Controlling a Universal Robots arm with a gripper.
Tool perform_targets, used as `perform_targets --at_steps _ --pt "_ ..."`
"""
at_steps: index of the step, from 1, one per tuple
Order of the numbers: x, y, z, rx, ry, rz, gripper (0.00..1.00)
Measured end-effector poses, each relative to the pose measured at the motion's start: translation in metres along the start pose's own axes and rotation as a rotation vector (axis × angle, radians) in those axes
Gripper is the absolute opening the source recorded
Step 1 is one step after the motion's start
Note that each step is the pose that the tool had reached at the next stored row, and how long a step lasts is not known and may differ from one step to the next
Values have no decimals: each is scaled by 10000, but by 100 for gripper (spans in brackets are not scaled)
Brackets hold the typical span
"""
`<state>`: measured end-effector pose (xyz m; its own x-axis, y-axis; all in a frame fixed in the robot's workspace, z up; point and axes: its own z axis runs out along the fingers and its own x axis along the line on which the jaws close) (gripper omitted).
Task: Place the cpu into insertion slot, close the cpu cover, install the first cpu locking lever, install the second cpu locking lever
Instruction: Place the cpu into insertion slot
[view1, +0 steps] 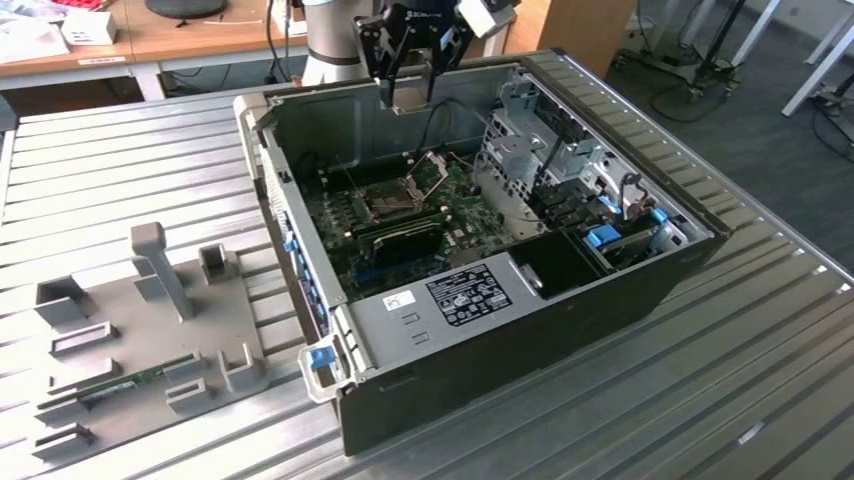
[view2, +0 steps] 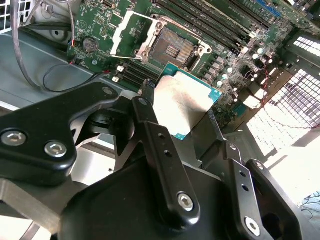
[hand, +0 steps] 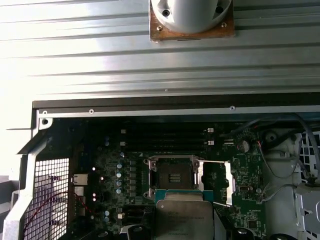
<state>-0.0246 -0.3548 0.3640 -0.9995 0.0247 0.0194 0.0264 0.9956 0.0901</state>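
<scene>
right now the ribbed metal worktop (view1: 107, 170) is carrying an open computer case (view1: 587, 290). the case is lying on its side across the half toward the exterior view's right. a grey fixture plate (view1: 134, 330) is sitting near the worktop's corner at the exterior view's lower left. inside the case the green motherboard (view1: 400, 235) is facing up.

the gripper (view1: 407, 90) is hanging above the case's edge nearest the arm's base, well clear of the board. its fingers (view2: 150, 130) are clamping the cpu (view2: 182, 102) by two opposite edges, with the grey metal top turned toward the wrist.

the insertion slot (view2: 173, 50) is lying bare and unfilled on the board, near the chip's line of descent but not yet squarely under it. the cpu cover (view2: 131, 32) is standing swung open on its hinge along one edge of the slot, leaving the socket's mouth free.

judging from this, the placing of the cpu is the step in hand, and only the picking up is done so far. doing it well is asking for three things:

- squaring the chip's edges to the slot's rim while it is hanging high
- holding it level, so that no corner is dipping first onto the contacts
- coming down straight, staying apart from the raised cover

the chip is looking thin and stiff. a light seating with no pressing is likely enough, and any sideways drag is risking the socket.
</scene>
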Motion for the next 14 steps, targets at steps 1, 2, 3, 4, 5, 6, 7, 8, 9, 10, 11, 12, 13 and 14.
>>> perform_targets --at_steps 1,2,3,4,5,6,7,8,9,10,11,12,13,14 --pt "0 0 3 -2 -1 0 54" --pt "0 0 7 -4 -2 0 54" --pt "0 -1 12 -3 -1 0 54" --pt "0 -1 16 -1 0 0 54" --pt "-1 -2 22 -1 -1 0 54" --pt "-1 -2 27 -1 0 0 54" --pt "-1 -3 32 -1 0 0 54" --pt "-1 -3 37 -1 0 0 54" --pt "-1 -4 42 -1 0 0 54" --pt "-1 -4 46 -1 0 0 54" --pt "-1 -4 47 0 0 0 54" --pt "-1 -4 47 1 0 0 54" --pt "-1 -4 47 2 1 0 54" --pt "-1 -4 48 1 0 0 54"
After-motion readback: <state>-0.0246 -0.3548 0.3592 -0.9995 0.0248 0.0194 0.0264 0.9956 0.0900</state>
